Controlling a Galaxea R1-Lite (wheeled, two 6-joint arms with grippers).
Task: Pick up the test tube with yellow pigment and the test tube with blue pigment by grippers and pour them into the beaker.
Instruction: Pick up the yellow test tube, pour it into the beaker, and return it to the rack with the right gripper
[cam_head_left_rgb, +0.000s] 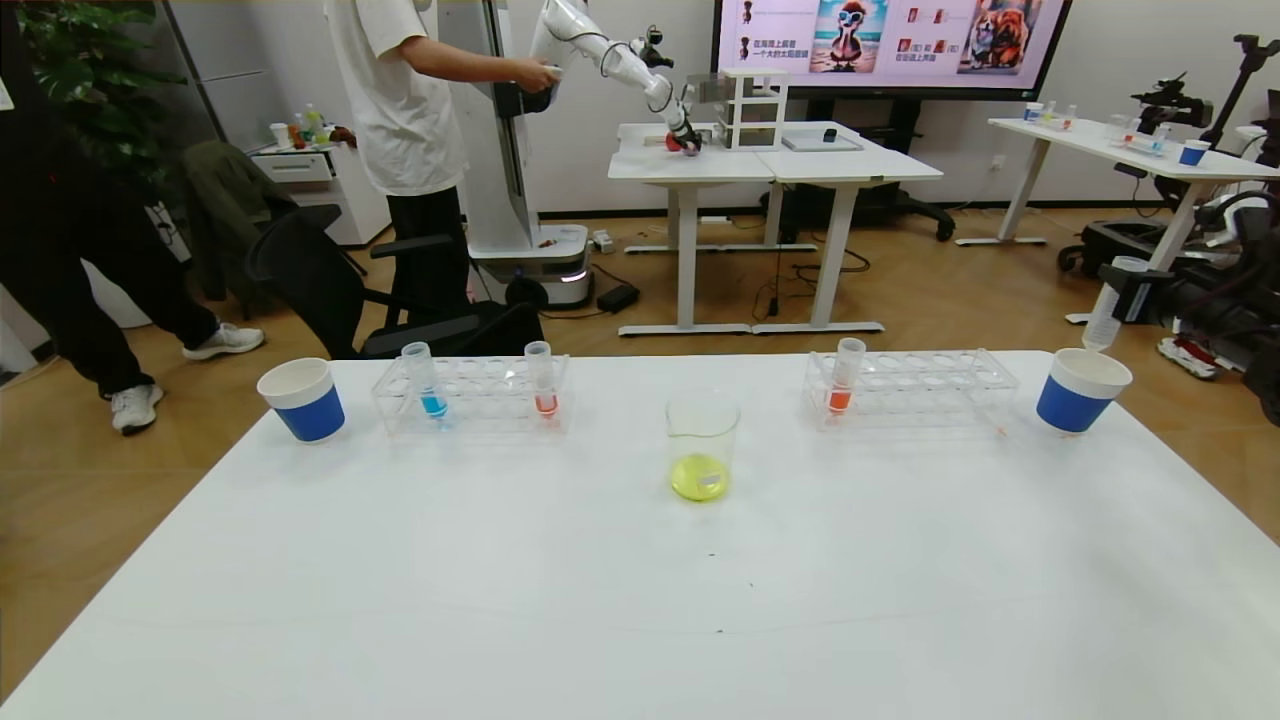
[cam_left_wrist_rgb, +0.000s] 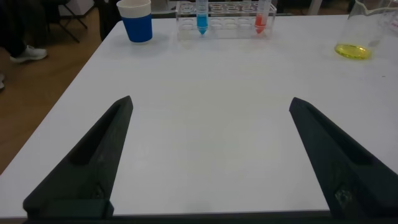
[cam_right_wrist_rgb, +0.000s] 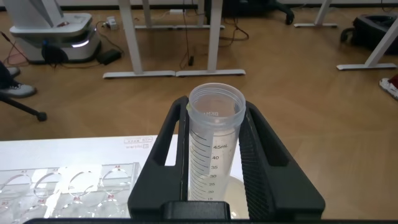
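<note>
Now the right claw (cam_right_wrist_rgb: 214, 180) grips an emptied clear graduated tube (cam_head_left_rgb: 1104, 312), held over the right blue-banded paper cup (cam_head_left_rgb: 1082, 391) at the desk's (cam_head_left_rgb: 640, 600) right edge. Yellow liquid already lies in the beaker (cam_head_left_rgb: 702, 447) at the desk's middle, so this is judged to be the test tube with yellow pigment, poured out and about to be discarded. To finish that well, the tapered end should sit squarely above the cup's mouth, low enough that the tube falls inside rather than tipping off the rim.

The test tube with blue pigment (cam_head_left_rgb: 428, 386) stands upright in the left rack (cam_head_left_rgb: 470, 397), near its left end; an orange-red tube (cam_head_left_rgb: 541, 380) stands farther along the same rack, well apart from it. The left claw (cam_left_wrist_rgb: 208, 162) hangs over bare desk nearer the robot, fingers spread wide. It should approach the blue tube from above, close below the rim, and lift straight up to clear the rack.
</note>
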